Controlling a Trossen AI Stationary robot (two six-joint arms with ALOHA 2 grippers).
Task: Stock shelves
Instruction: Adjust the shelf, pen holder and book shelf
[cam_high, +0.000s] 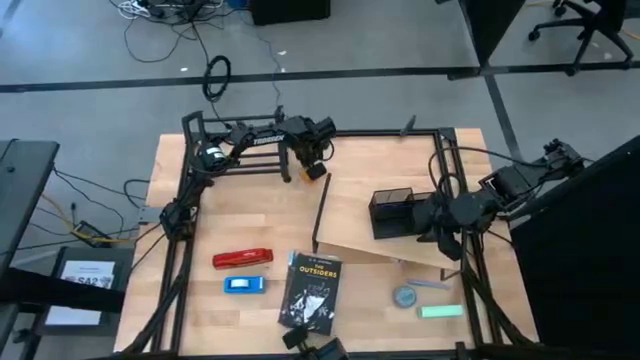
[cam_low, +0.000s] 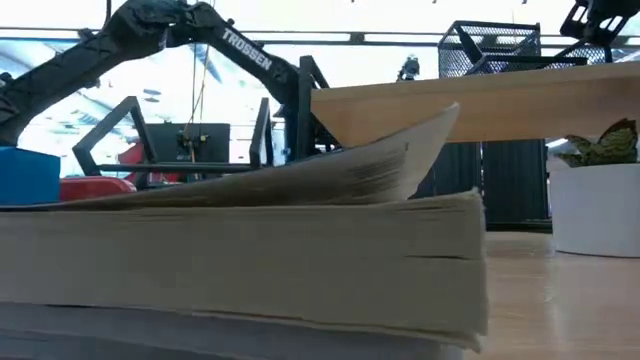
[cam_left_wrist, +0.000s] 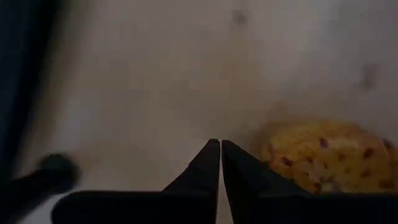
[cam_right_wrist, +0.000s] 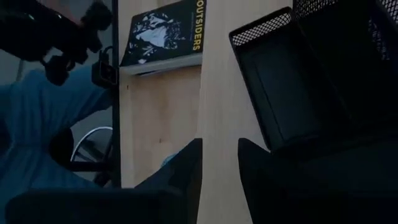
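Observation:
The wooden plank shelf (cam_high: 370, 225) stands right of the table's middle on thin black legs, and the black mesh organizer (cam_high: 392, 212) sits on top of it. The black tube rack (cam_high: 245, 150) stands at the far left. My left gripper (cam_left_wrist: 221, 144) is shut low over the table at the far middle, just beside a yellow speckled thing (cam_left_wrist: 323, 155). My right gripper (cam_right_wrist: 219, 152) hovers over the plank's right end next to the organizer (cam_right_wrist: 292, 81), fingers a little apart with nothing between them.
A paperback book (cam_high: 312, 290) lies at the near middle, with a red stapler (cam_high: 242, 259) and a blue box (cam_high: 244, 285) to its left. A tape roll (cam_high: 404, 296), a pen (cam_high: 430, 284) and a green eraser (cam_high: 441, 311) lie near right. Blue cloth (cam_right_wrist: 37, 124) shows beyond the near edge.

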